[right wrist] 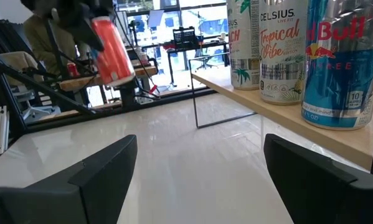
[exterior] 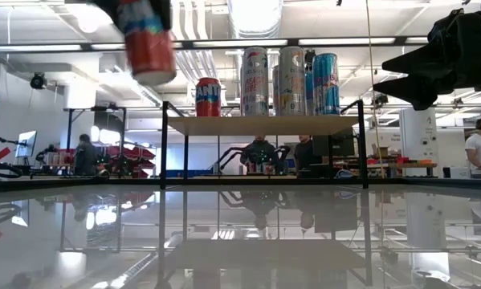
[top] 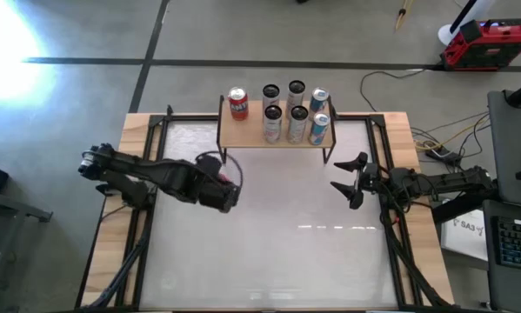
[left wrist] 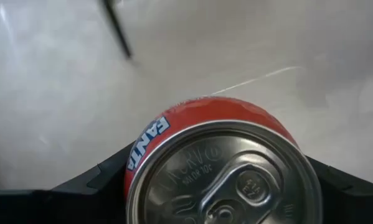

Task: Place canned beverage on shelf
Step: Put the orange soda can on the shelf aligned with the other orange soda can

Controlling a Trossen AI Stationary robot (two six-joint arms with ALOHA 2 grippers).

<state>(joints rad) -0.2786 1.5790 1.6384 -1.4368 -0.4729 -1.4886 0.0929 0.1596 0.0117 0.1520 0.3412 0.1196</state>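
My left gripper (top: 228, 189) is shut on a red Fanta can (left wrist: 202, 121) and holds it high above the table's left middle; the low view shows the can (exterior: 148, 48) above shelf height. The shelf (top: 243, 135), a tan wooden top on thin black legs, stands at the table's far middle. On it stand another red can (top: 237, 103) at its left end and several tall cans (top: 295, 113). My right gripper (top: 347, 180) waits open over the table's right side, level and pointing left across the table. My left gripper pinches the can's side wall just below the top rim (left wrist: 131, 163) between its two fingers (left wrist: 93, 183). The fingers slant down from above and from the table's left. The can hangs below them, lifted clear of the table and tilted.
Black frame rails (top: 151, 174) run along the table's left and right sides. Open tabletop (top: 286, 252) lies in front of the shelf. The shelf top has free room (top: 247, 130) in front of its red can. People and workbenches (exterior: 260, 152) show in the room beyond.
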